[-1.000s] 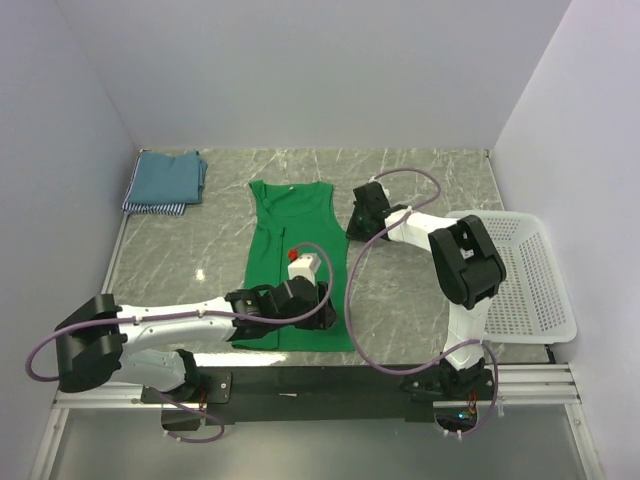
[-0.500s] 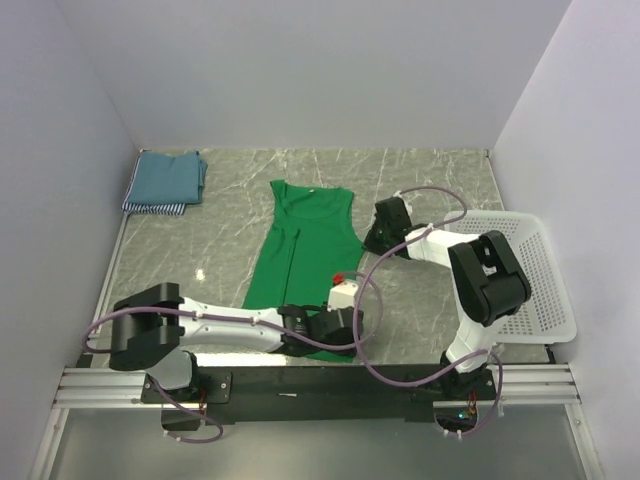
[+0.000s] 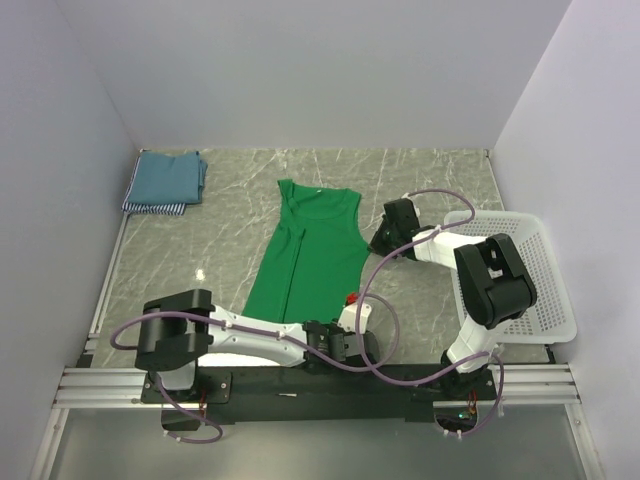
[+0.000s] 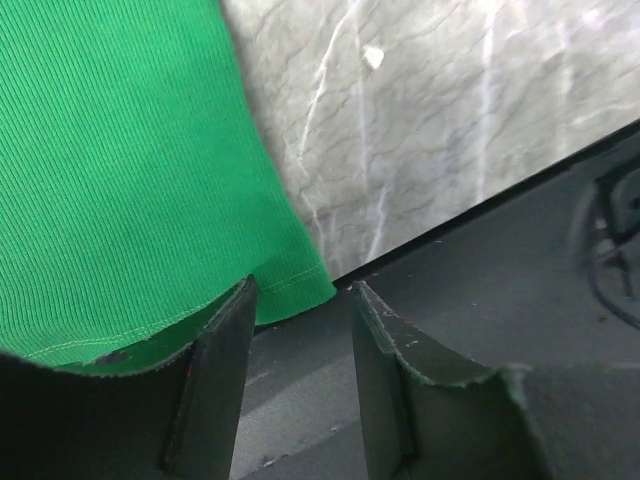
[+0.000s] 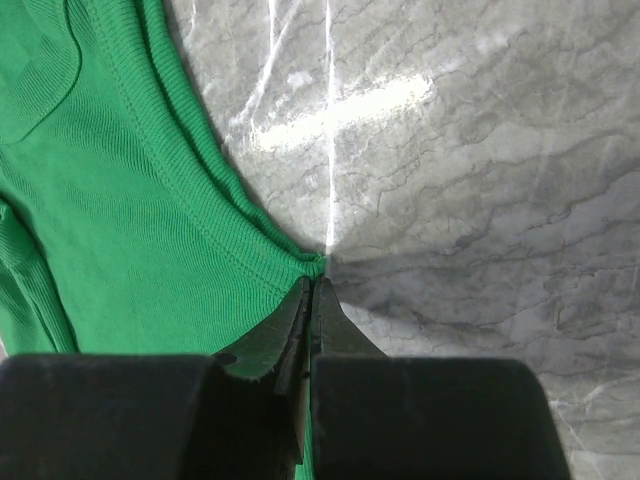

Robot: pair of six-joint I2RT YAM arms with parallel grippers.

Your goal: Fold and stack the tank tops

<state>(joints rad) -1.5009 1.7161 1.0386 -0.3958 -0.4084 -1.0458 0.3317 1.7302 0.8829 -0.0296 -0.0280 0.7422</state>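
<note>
The grey veined marble desk [image 3: 440, 180] carried everything, hard and glossy. The green tank top [image 3: 310, 250] lay spread flat near its middle, slightly slanted, neck toward the far wall. Its fine ribbed knit with a stitched hem looked thin and limp. I judged this the laying-out step before the first fold (the other two tops looked done). A white mesh basket [image 3: 530, 285] sat at the right edge. In the far left corner the teal top [image 3: 168, 175] rested folded on the striped top [image 3: 155, 208]. The right tool [image 5: 312, 292], pressed together, pinched the green top's side edge at the foot of the armhole. The left tool [image 4: 300, 300] stood spread, the hem's corner showing between its fingers. Next, it likely needed to close there so both could carry that side over.
</note>
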